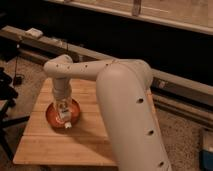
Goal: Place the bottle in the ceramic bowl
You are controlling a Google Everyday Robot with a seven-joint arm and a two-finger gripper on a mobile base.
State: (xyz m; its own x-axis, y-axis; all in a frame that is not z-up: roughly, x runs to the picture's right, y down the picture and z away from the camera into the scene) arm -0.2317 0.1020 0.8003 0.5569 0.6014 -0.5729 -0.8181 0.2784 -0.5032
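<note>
Gripper with the bottle just above the ceramic bowl

The white arm reaches leftward from the near right and bends down over the wooden table. Its gripper hangs directly over the ceramic bowl — orange-red, on the table's left half. The bottle shows just beneath the gripper, roughly upright, its white lower end by the bowl's near rim — whether it touches the bowl cannot be told.
</note>
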